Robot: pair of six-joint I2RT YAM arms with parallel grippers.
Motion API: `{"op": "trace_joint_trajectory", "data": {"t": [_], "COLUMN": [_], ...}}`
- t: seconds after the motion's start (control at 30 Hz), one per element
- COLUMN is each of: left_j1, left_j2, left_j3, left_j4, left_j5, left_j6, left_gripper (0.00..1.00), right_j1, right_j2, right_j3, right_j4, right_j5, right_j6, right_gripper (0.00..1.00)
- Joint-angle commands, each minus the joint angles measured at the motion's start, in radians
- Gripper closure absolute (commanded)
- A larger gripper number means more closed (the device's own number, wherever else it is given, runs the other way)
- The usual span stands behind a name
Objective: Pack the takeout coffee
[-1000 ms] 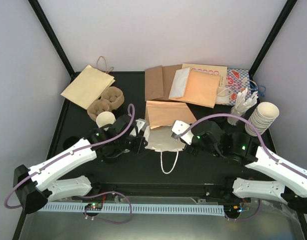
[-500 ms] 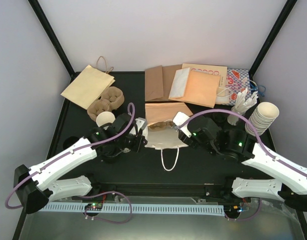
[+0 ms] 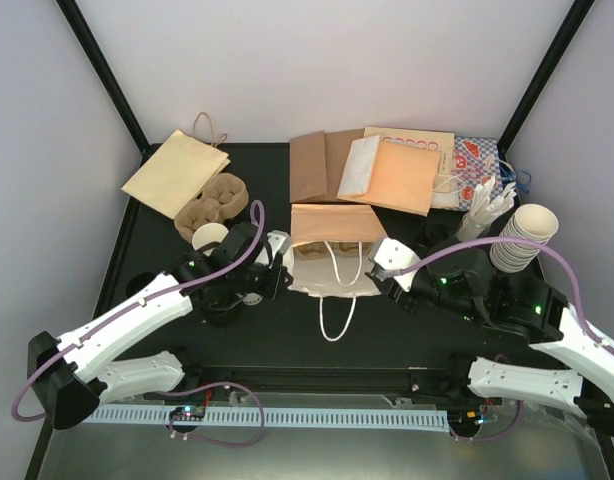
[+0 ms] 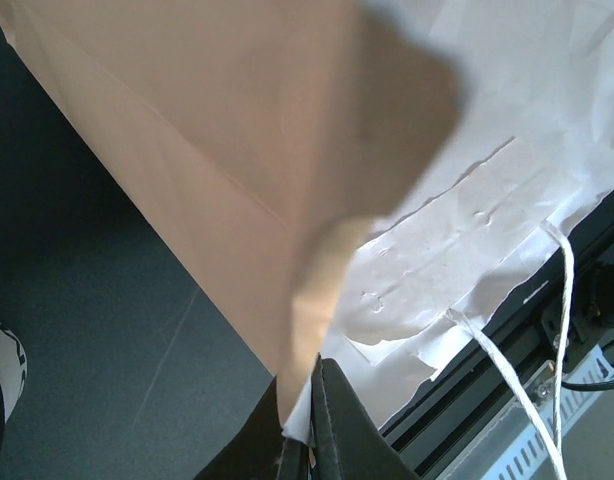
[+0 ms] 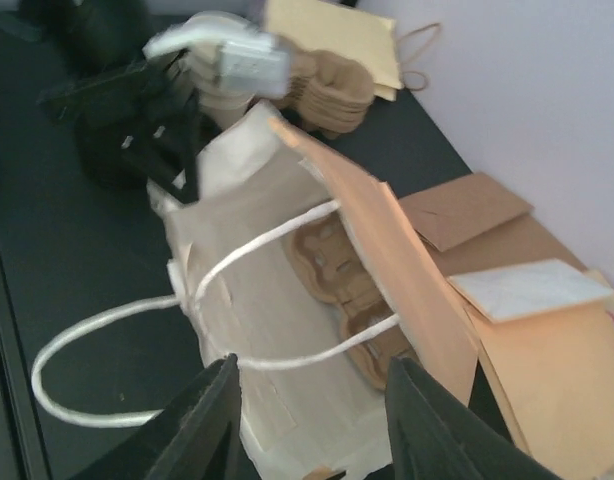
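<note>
A paper bag (image 3: 337, 225), tan outside and white inside, lies on its side mid-table with its mouth toward me and a white cord handle (image 3: 337, 320) trailing forward. A brown pulp carrier (image 3: 327, 250) shows inside it, also in the right wrist view (image 5: 357, 285). My left gripper (image 3: 278, 264) is shut on the bag's left edge; in the left wrist view the fingers (image 4: 332, 425) pinch the paper. My right gripper (image 3: 385, 272) is open and empty just right of the mouth (image 5: 312, 440). No cup with a black lid shows in any view.
One lidless cream cup (image 3: 209, 238) stands by my left arm. Spare pulp carriers (image 3: 213, 202) and a tan bag (image 3: 175, 172) lie far left. Flat bags and envelopes (image 3: 387, 170) line the back. Stacked lidless cups (image 3: 525, 235) and white cutlery (image 3: 485, 210) are at the right.
My right gripper raised the bag's upper side, let go and drew back to the right. The mouth now gapes and a handle lies across it. My left gripper kept its hold.
</note>
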Motion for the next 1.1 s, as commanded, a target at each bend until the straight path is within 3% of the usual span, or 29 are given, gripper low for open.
{"op": "trace_joint_trajectory", "data": {"t": [0.0, 0.1, 0.13, 0.33, 0.57, 1.07], "left_j1": [0.02, 0.027, 0.029, 0.033, 0.034, 0.037], "left_j2": [-0.024, -0.028, -0.028, -0.029, -0.034, -0.041], "left_j3": [0.054, 0.05, 0.048, 0.045, 0.04, 0.012], "left_j4": [0.007, 0.001, 0.001, -0.005, -0.01, -0.012], "left_j5": [0.043, 0.043, 0.044, 0.048, 0.048, 0.061], "left_j6": [-0.013, -0.013, -0.013, -0.01, -0.008, 0.001], "left_gripper": [0.98, 0.99, 0.98, 0.98, 0.98, 0.98], "right_j1": [0.005, 0.005, 0.005, 0.004, 0.004, 0.008], "right_j2": [-0.018, -0.044, -0.05, 0.022, 0.165, 0.353], "right_j3": [-0.091, -0.176, -0.201, -0.281, -0.327, -0.382], "right_j4": [0.01, 0.06, 0.078, 0.136, 0.171, 0.406], "right_j5": [-0.104, -0.119, -0.119, -0.074, 0.098, 0.265], "right_j6": [-0.024, -0.089, -0.109, -0.191, -0.271, -0.531], "right_gripper": [0.66, 0.96, 0.98, 0.99, 0.99, 0.99]}}
